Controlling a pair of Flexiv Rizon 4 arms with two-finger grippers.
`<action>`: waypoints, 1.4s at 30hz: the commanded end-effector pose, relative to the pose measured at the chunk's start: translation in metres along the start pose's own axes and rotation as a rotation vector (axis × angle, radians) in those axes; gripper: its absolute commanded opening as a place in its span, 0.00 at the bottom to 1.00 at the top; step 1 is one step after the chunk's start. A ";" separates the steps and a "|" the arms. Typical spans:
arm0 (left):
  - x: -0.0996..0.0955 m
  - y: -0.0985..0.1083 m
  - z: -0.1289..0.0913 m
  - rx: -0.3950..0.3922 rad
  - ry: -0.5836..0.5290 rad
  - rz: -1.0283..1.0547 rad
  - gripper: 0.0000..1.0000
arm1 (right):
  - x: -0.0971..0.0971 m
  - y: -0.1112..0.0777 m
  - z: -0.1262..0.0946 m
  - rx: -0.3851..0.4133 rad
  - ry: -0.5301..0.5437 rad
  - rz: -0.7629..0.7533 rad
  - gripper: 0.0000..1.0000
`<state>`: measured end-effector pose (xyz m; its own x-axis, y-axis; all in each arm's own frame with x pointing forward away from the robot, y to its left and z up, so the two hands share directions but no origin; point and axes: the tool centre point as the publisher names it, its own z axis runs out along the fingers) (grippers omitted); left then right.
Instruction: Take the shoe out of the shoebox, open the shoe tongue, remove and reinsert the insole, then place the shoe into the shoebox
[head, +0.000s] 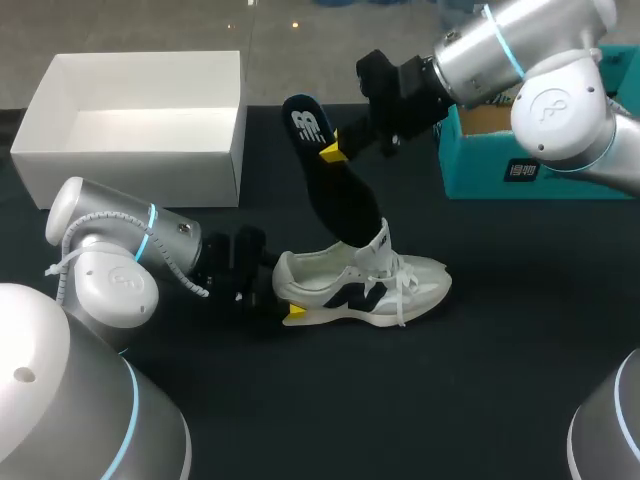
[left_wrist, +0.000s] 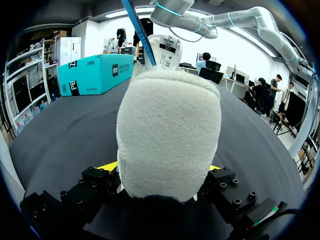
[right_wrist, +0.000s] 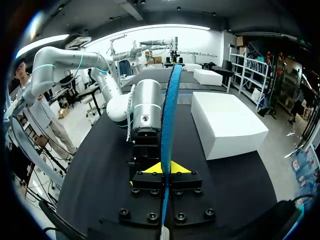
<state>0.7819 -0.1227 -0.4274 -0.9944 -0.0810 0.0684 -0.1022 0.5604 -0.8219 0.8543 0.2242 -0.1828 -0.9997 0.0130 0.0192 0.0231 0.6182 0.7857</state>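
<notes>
Left gripper (head: 282, 296) clamped on heel of shoe (head: 370, 285), which lies on table (head: 500, 380), toe toward robot's right, in front of shoebox (head: 130, 150). Right gripper (head: 329, 150) pinches insole (head: 335, 190) near upper end. Insole's long axis slants down toward shoe mouth, lower tip in view just above it.

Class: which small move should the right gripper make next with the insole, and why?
Probably the right gripper should draw the insole up and away along its length: its lower end is just above the shoe, whose heel the left gripper clamps steady.
</notes>
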 end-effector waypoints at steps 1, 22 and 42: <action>0.000 0.002 0.002 0.001 0.000 0.001 0.00 | 0.000 0.003 -0.001 0.011 -0.001 0.002 0.00; 0.000 0.002 0.002 0.001 0.000 0.001 0.00 | -0.002 0.035 -0.048 -0.277 0.172 0.242 0.00; 0.000 0.002 0.002 0.001 0.000 0.001 0.00 | 0.052 0.042 -0.081 -0.269 0.197 0.399 0.00</action>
<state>0.7819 -0.1227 -0.4275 -0.9944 -0.0811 0.0684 -0.1023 0.5605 -0.8218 0.8091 0.1903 -0.1011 -0.8918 0.0183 0.4521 0.4260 0.3705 0.8253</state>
